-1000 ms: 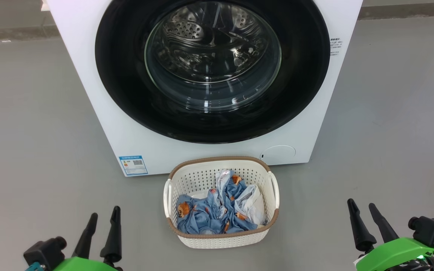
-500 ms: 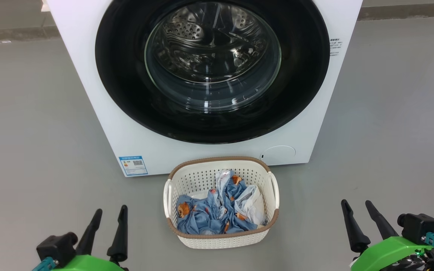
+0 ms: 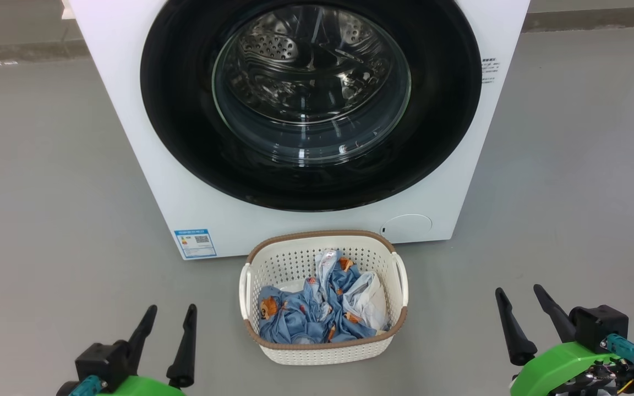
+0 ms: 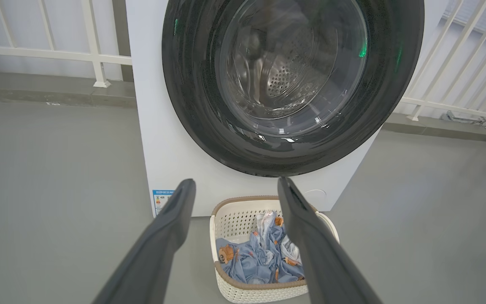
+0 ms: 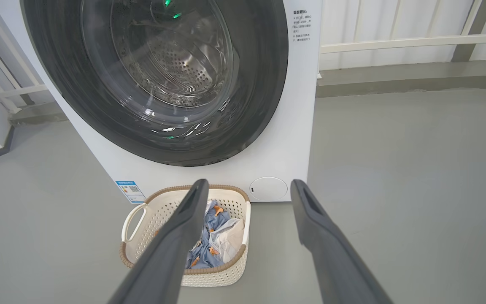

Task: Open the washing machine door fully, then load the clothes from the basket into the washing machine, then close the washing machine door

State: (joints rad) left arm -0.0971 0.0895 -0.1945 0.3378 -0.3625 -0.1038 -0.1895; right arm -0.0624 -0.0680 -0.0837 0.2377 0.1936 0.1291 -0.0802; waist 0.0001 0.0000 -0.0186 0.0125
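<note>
The washing machine door (image 3: 311, 93) sits flush against the washing machine (image 3: 306, 225), so the opening step looks not yet begun. The left hand (image 3: 171, 308) and right hand (image 3: 517, 289) hover near, both spread and empty, well apart from the door. Next, one hand likely has to reach the black rim and pull; no handle is visible. The basket (image 3: 322, 352) stands on the floor (image 3: 47, 220) just before the machine, holding the crumpled clothes (image 3: 317, 313). The drum looks empty.

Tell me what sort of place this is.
Probably a laundry corner on a balcony or utility area: a white washing machine stands on a bare grey floor, a basket of clothes before it, and white railings run behind.
</note>
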